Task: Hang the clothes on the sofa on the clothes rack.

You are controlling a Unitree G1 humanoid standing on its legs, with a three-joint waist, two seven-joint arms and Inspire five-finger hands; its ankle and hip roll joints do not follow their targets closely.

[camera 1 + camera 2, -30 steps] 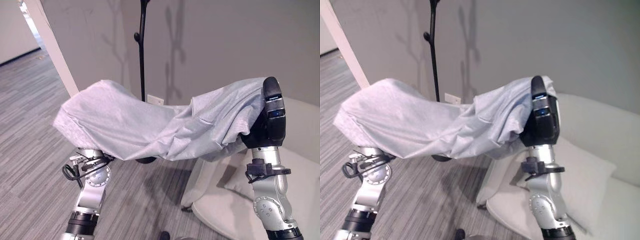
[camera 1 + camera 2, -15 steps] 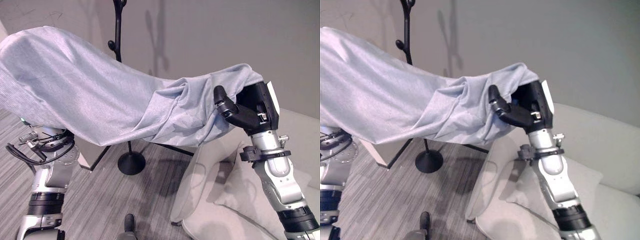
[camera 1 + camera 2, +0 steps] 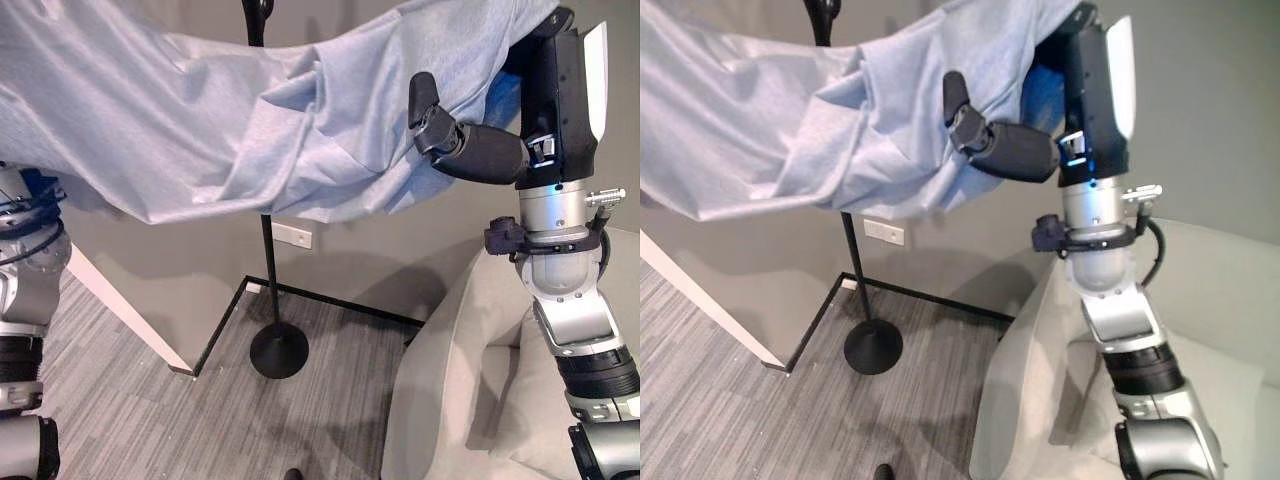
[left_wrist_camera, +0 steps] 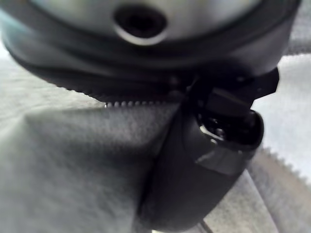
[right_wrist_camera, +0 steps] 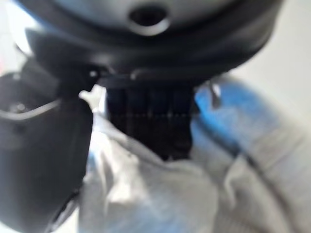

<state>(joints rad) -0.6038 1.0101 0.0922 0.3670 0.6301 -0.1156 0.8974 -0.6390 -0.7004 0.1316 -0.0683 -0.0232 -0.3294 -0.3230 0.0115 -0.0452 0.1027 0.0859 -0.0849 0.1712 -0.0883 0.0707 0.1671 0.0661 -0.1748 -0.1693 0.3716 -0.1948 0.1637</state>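
Note:
A light grey-blue garment (image 3: 200, 110) hangs stretched between my two raised hands, high in front of the black clothes rack (image 3: 268, 270). The rack's pole rises behind the cloth and its top knob (image 3: 825, 8) shows just above the cloth's upper edge. My right hand (image 3: 555, 100) holds the garment's right end: its thumb (image 3: 430, 110) juts out in front of the cloth and its fingers (image 5: 150, 121) dig into the fabric. My left hand (image 4: 194, 170) is buried under the garment's left end. The pale sofa (image 3: 450, 390) lies at the lower right.
The rack's round base (image 3: 278, 350) stands on the grey plank floor in a wall corner. A white wall socket (image 3: 291, 236) sits behind the pole. A white slanted post (image 3: 120, 315) crosses at the lower left.
My left hand has gone up, lifting the garment's left end. The camera has swung too, so the rack's pole and base now show below the cloth.

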